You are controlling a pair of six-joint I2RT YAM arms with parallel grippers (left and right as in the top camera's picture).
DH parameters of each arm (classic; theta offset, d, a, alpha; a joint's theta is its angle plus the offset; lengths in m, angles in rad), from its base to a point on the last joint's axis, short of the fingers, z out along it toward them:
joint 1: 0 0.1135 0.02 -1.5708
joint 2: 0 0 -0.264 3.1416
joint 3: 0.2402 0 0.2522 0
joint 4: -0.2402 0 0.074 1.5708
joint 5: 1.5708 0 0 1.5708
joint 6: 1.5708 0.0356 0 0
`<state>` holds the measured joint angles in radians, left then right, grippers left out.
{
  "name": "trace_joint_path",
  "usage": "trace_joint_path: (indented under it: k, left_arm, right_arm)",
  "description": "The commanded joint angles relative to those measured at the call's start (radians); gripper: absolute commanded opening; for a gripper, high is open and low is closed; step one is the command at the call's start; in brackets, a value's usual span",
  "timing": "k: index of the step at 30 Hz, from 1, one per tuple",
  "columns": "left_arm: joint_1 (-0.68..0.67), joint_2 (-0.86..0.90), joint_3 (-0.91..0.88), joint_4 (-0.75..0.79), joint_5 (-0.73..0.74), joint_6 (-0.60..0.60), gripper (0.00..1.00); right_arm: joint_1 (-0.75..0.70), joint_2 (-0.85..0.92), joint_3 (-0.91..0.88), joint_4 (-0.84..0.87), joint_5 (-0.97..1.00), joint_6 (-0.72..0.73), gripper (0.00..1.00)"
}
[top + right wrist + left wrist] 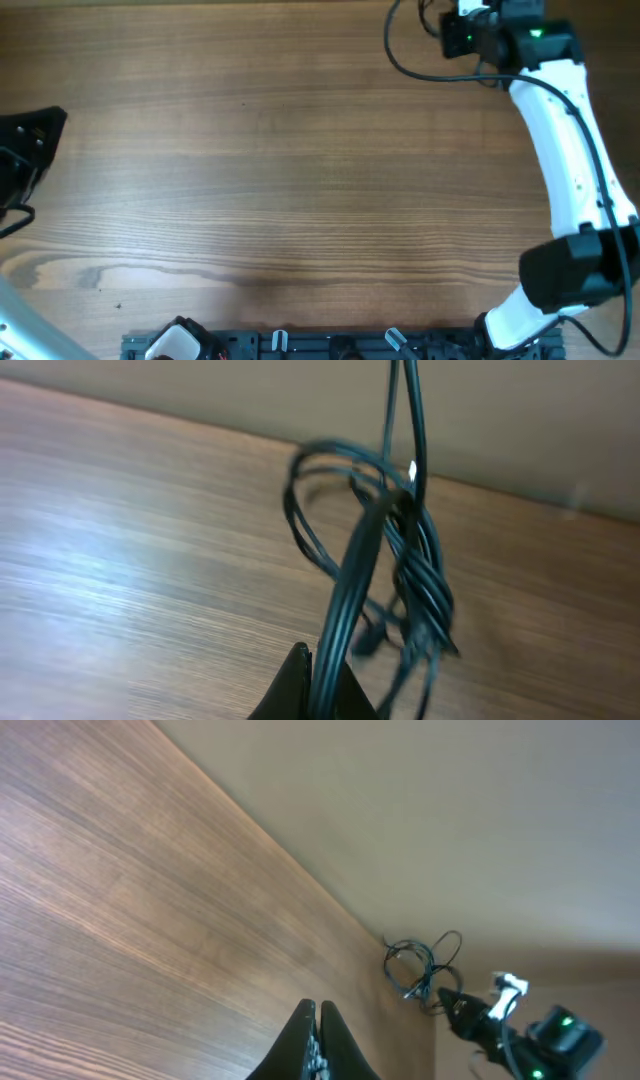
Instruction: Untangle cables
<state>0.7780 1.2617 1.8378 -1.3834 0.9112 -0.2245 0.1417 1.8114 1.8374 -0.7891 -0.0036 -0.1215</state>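
One of each first: looking across a brown wood-grain table (300, 180) to a plain beige wall (450, 820). Counting two grippers. Clenching the right gripper (315, 675) on a tangled bundle of thin black cables (415, 560) by the table's far right corner, cord count unclear. Holding the left gripper (318, 1035) pressed closed on nothing, well apart, at the left edge.

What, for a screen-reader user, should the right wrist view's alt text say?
The right gripper is shut on strands of thin black cables; their tangled loops show blurred beyond it against a wooden table and a plain wall.
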Motion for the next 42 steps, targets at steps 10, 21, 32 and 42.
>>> trace_joint_path:
  k: [10,21,32,42]
  left_arm:
    - [-0.639,0.216,0.010,0.067,-0.016,0.221,1.00]
    - [-0.988,0.483,0.010,0.264,-0.025,0.217,0.96]
    - [-1.024,0.497,0.010,0.257,-0.398,0.217,0.96]
    - [-1.024,0.542,0.007,0.285,-0.468,0.217,0.83]
  right_arm:
    - [0.129,-0.195,0.003,-0.058,-0.216,0.099,0.04]
    - [0.229,-0.245,0.003,-0.140,-0.216,0.099,0.04]
    - [0.322,-0.245,0.003,-0.161,-0.216,0.099,0.04]
    - [0.386,-0.278,0.003,-0.172,-0.216,0.107,0.04]
